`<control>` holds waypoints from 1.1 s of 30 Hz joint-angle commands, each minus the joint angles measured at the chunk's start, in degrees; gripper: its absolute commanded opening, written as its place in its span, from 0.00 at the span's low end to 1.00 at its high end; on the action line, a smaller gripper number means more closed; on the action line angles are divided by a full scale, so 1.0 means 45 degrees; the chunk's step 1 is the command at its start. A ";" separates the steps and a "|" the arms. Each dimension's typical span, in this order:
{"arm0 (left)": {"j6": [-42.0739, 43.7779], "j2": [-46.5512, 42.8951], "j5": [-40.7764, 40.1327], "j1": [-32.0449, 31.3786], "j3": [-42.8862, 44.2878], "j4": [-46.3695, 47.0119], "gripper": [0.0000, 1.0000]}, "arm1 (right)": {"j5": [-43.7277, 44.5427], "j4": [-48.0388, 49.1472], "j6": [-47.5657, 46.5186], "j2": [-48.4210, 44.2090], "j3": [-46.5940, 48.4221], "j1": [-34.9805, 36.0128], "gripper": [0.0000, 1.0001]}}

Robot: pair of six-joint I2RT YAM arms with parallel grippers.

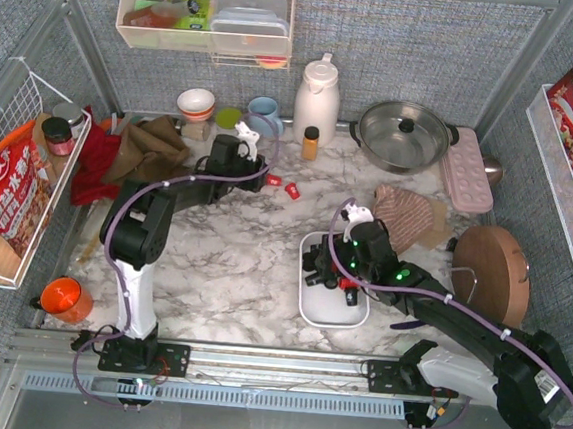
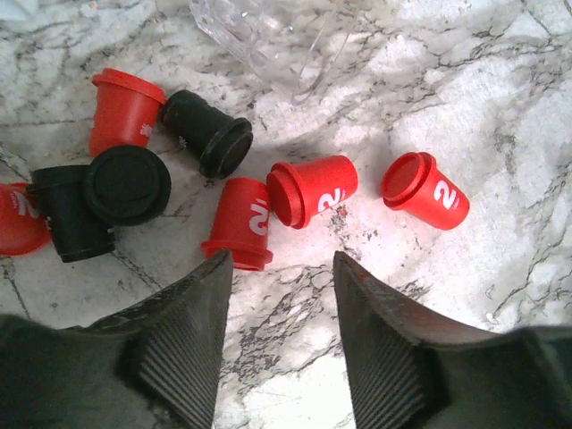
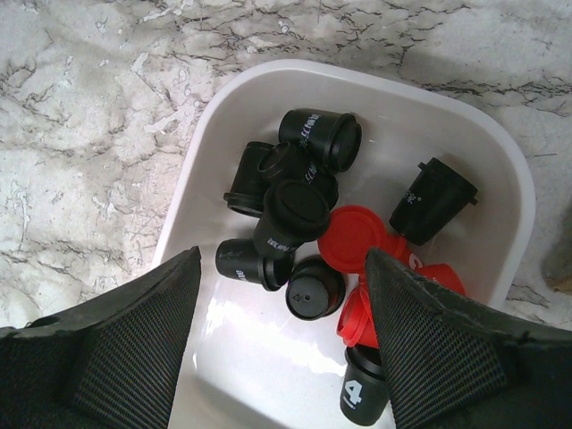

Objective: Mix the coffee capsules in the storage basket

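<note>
Right jaws, apart, partly hide coffee capsules in the storage basket; left jaws gape too.

The left gripper points down with its jaws spread apart; the left arm bends toward 1 o'clock. The right gripper gapes wide, facing down, and the right arm stretches toward 10 o'clock.
</note>
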 commanded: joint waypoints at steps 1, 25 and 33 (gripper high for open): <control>0.0117 -0.0406 -0.0168 0.0013 -0.0442 0.1461 0.61 | -0.0183 0.0281 0.0056 0.0069 0.0022 0.0011 0.78; 0.2360 0.2288 -0.1293 0.0007 0.3063 -0.3104 0.56 | -0.0185 -0.0384 -0.0613 -0.0431 0.0292 -0.0029 0.78; 0.2355 0.2698 -0.1123 0.0014 0.3763 -0.4180 0.45 | -0.0375 -0.0411 -0.0549 -0.0295 0.0452 -0.0030 0.78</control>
